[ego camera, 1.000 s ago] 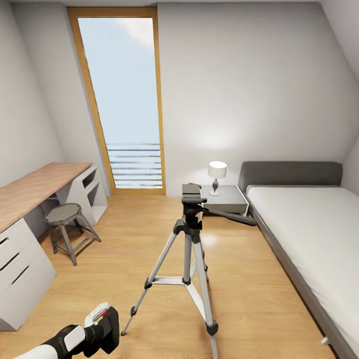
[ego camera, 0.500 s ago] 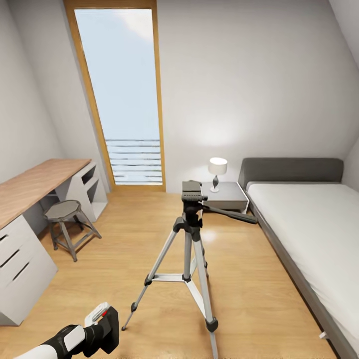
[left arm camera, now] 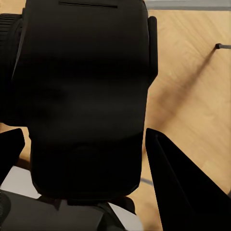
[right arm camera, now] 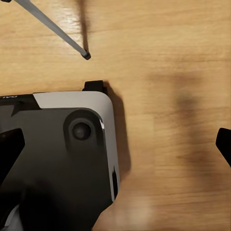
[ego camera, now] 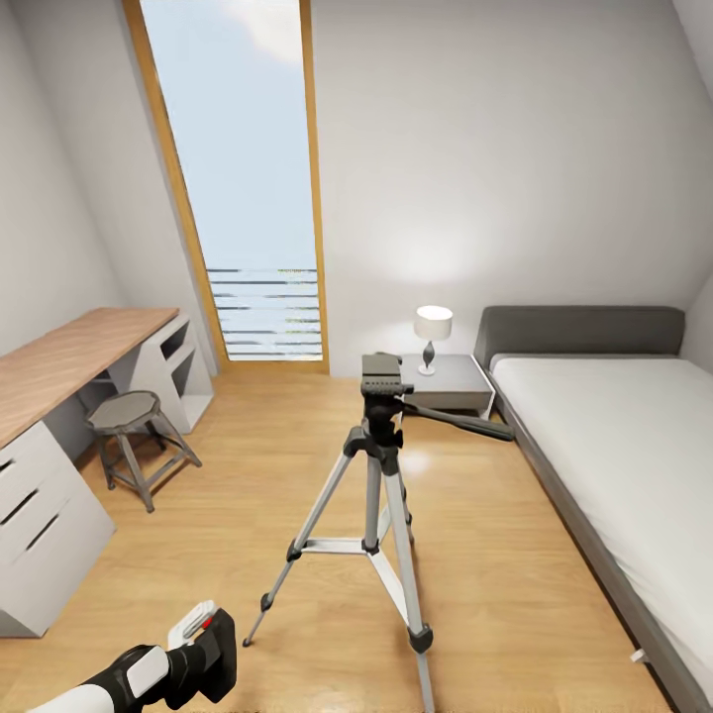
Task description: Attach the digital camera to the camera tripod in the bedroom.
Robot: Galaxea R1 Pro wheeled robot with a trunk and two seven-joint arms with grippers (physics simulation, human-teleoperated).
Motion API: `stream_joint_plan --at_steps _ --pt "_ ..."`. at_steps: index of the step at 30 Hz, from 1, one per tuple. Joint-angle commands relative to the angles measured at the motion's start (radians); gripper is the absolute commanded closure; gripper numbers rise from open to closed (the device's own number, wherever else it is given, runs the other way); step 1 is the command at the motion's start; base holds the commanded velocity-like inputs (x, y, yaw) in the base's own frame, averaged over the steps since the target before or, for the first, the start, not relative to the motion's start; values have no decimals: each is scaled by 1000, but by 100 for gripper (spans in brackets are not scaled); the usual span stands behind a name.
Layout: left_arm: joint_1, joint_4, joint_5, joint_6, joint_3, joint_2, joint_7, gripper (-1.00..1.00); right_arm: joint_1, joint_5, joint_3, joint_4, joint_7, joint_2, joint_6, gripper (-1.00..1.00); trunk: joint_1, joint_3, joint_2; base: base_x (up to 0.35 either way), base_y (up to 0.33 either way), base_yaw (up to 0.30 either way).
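floor: light wood plank floor (right arm camera: 163,57) with soft dark shadows | leg: thin silver-grey metal tripod leg (right arm camera: 50,26) ending in a small black foot on the wood | robot: flat black and white robot base (right arm camera: 62,159) with a round black knob | right gripper (right arm camera: 115,144): two black fingertips (right arm camera: 9,149) far apart at the picture's edges, nothing between them

Camera tripod (ego camera: 376,495) stands mid-floor (ego camera: 495,555), pan handle pointing right toward the bed (ego camera: 614,446). Bed runs along the right wall; nightstand (ego camera: 451,381) at its head, left of it — lamp (ego camera: 432,337) on top. Tall window (ego camera: 243,178) behind the tripod, left of the nightstand. Tabletop (ego camera: 69,356) along the left wall, stool (ego camera: 129,441) before it. Left gripper (ego camera: 203,649) sits low, front-left of the tripod.
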Motion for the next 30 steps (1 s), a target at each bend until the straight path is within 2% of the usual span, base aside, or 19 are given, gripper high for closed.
stream_joint_plan --at_steps 1,17,30 --pt "-1 -1 5 4 -3 0 -2 100 -2 -1 -7 2 4 0 2 -100 1 -4 -2 0 0 0" --pt "-1 -1 3 4 -3 -1 -2 100 -2 -1 -7 2 5 0 2 -100 1 -29 -2 0 0 0" --pt "-1 -1 3 4 -3 -1 -3 100 -1 0 -7 2 7 -2 2 -100 1 -32 -2 0 0 0"
